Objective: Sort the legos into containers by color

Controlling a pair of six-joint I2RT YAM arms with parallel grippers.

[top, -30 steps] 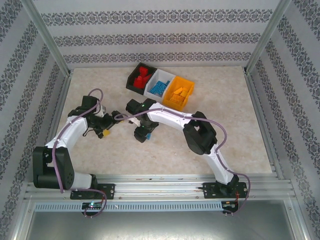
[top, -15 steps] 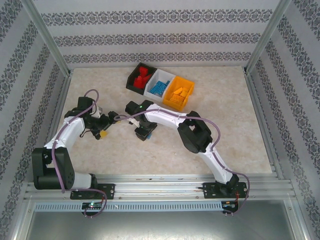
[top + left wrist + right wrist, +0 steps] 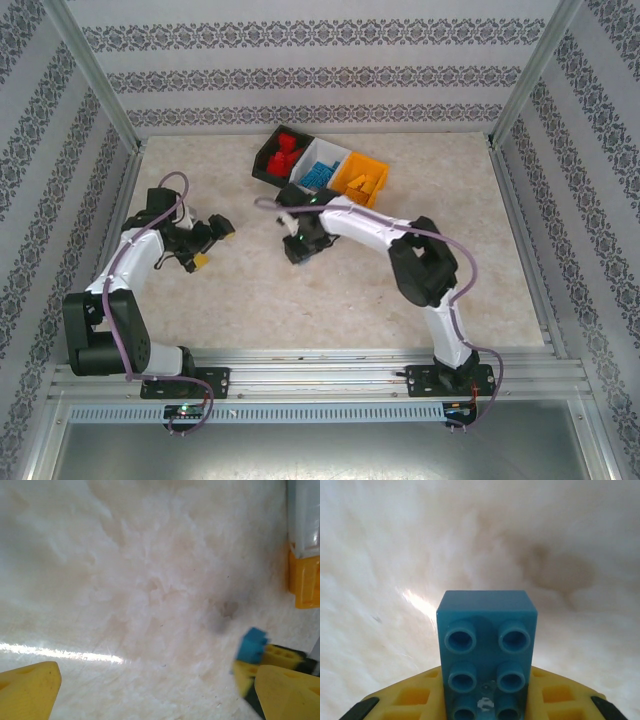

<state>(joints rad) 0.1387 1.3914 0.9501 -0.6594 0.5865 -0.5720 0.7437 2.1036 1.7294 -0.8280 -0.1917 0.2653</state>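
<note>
My right gripper (image 3: pixel 296 243) is shut on a blue lego (image 3: pixel 487 645), a studded brick standing up between its yellow pads (image 3: pixel 410 700) above the bare table. The same lego (image 3: pixel 251 645) shows low on the right in the left wrist view. At the back stand the three containers in a row: a black one (image 3: pixel 262 160) with red legos (image 3: pixel 285 152), a white one (image 3: pixel 303 183) with blue legos (image 3: pixel 320 175), an orange one (image 3: pixel 345 200) with orange legos (image 3: pixel 362 182). My left gripper (image 3: pixel 215 245) is open and empty, left of the right one.
The marble-patterned table (image 3: pixel 480 260) is fenced by metal rails and patterned walls. The right arm (image 3: pixel 420 265) arches across the middle. An orange and white shape (image 3: pixel 304 575) sits at the right edge of the left wrist view.
My right gripper closed on the blue lego. The left arm drew back to the left, still open.
</note>
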